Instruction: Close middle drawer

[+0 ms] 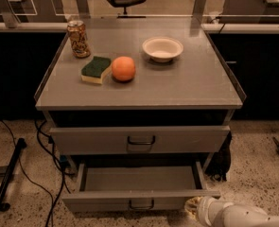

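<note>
The middle drawer (139, 198) is pulled far out of the grey cabinet, and its wide shallow tray (139, 178) is empty. Its low front carries a small loop handle (142, 204). Above it, the taller-fronted top drawer (139, 140) stands out only a little. My gripper (193, 207) is at the bottom right, on the end of a white arm (238, 215). It sits just below the right end of the middle drawer's front, close to it or touching it. The lowest drawer is out of view.
On the cabinet top (196, 86) stand a drink can (78, 38), a green-and-yellow sponge (96, 69), an orange (123, 68) and a white bowl (162, 48). Black cables (44, 141) and a black bar (6, 181) lie on the speckled floor at left. A dark object (221, 162) stands by the cabinet's right side.
</note>
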